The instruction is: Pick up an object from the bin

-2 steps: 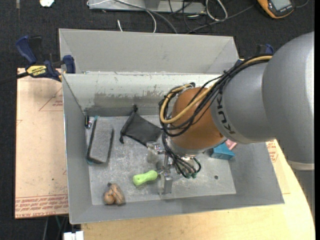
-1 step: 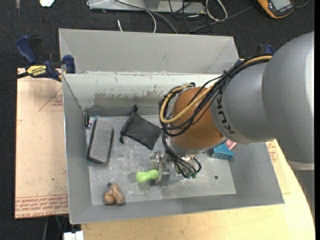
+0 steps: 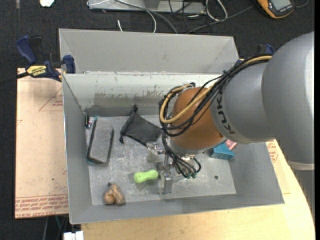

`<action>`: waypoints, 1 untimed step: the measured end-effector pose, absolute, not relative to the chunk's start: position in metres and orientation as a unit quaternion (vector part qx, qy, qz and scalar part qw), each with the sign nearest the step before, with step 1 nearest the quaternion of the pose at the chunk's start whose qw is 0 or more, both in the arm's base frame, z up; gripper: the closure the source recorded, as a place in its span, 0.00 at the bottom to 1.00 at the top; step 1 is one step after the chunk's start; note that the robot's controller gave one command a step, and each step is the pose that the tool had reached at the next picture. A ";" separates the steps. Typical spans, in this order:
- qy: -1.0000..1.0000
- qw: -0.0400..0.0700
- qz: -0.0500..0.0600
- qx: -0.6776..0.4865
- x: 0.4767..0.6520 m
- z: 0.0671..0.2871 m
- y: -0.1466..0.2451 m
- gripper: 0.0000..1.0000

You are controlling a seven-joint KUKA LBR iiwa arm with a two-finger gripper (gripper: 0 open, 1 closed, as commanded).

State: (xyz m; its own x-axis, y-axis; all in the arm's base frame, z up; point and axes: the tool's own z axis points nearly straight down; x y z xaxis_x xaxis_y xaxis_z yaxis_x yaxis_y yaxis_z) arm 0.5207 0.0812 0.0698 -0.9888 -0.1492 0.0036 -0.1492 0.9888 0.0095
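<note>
My gripper [image 3: 165,183] hangs low over the bin's front middle, under the arm's orange cover. A small green rounded thing [image 3: 145,176] lies on the floor just left of it, close to or touching it. I see nothing held in the gripper. A black folded piece [image 3: 140,128] lies behind it toward the back wall, partly under the cover.
A grey rectangular block [image 3: 100,141] lies along the left wall. A small brown lump [image 3: 113,195] sits in the front left corner. A blue and pink thing [image 3: 223,149] peeks out at the right, mostly hidden by the arm.
</note>
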 end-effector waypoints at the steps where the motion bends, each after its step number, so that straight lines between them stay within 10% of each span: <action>1: -0.997 0.002 -0.005 0.075 0.521 0.070 0.081 0.00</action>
